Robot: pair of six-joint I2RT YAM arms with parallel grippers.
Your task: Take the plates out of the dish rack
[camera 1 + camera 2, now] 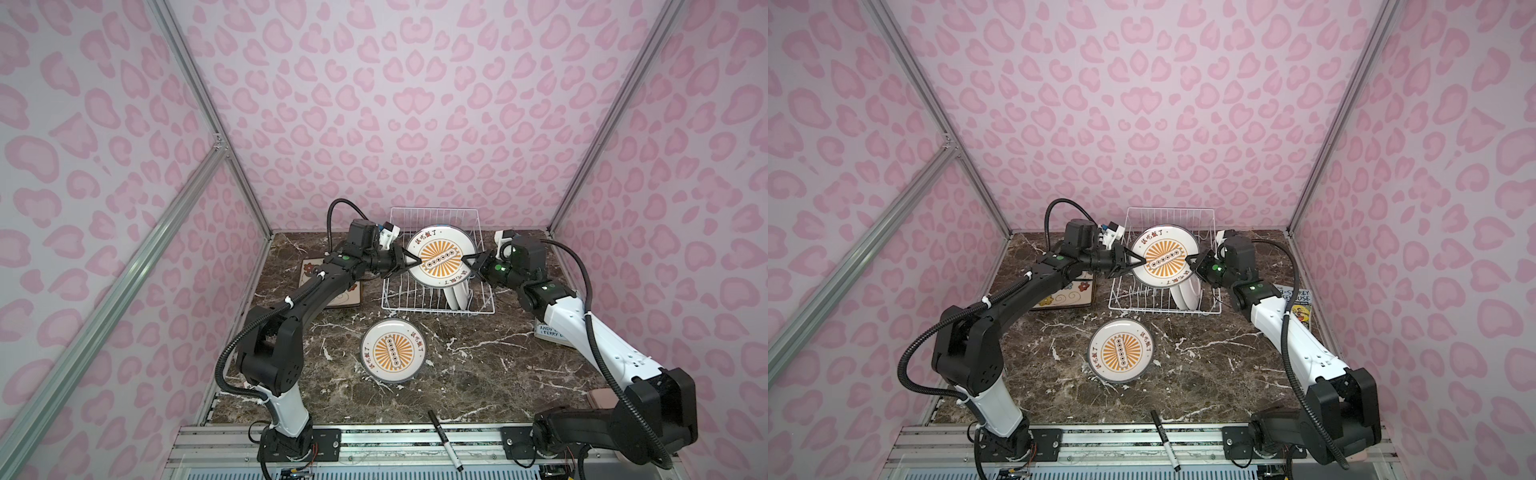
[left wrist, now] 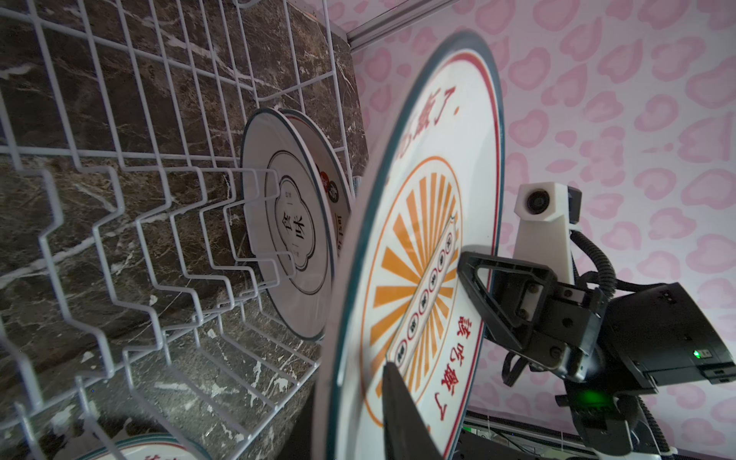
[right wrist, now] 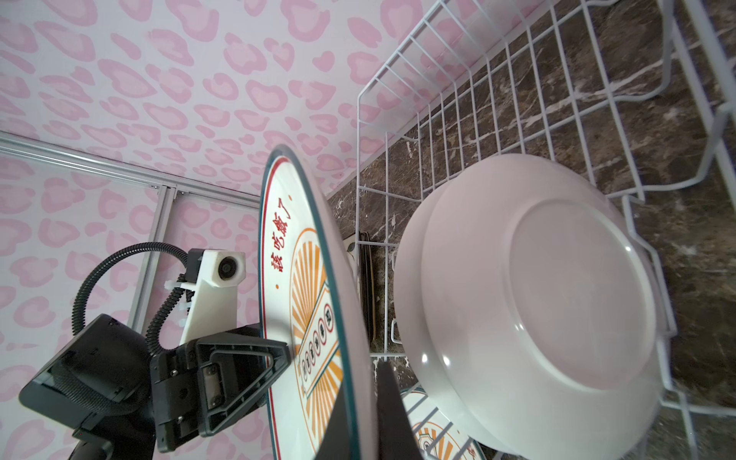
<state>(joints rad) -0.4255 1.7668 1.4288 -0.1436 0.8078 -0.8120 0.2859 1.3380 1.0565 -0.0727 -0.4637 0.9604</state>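
The sunburst plate (image 1: pixel 440 249) hangs in the air above the dish rack (image 1: pixel 434 218), which stands at the middle of the table's (image 1: pixel 457 374) back edge; it is pinched at two opposite points of its rim, the left tool (image 1: pixel 419 262) on one side and the right tool (image 1: pixel 464 259) on the other, each with its jaws drawn in on the thin lip and one finger across the printed face; the rim is the only part narrow enough for such jaws, and a grip from both sides reads to me as a pass from one arm to the other, or a steadying hold, though which arm will take it I cannot tell; the plate rides above the tines, so it is free to travel sideways; its face tilts up and toward the table's front edge, and (a round plate having no true long axis) its printed band of small circles runs nearly from tool to tool; two white plates (image 1: pixel 457 297) stand on edge in the rack's front right corner, their plain backs toward the right arm, so the unloading looks unfinished; a second sunburst plate (image 1: pixel 392 351) lies face up on the table in front of the rack, and a square plate (image 1: pixel 1069 296) lies flat toward the table's left edge.
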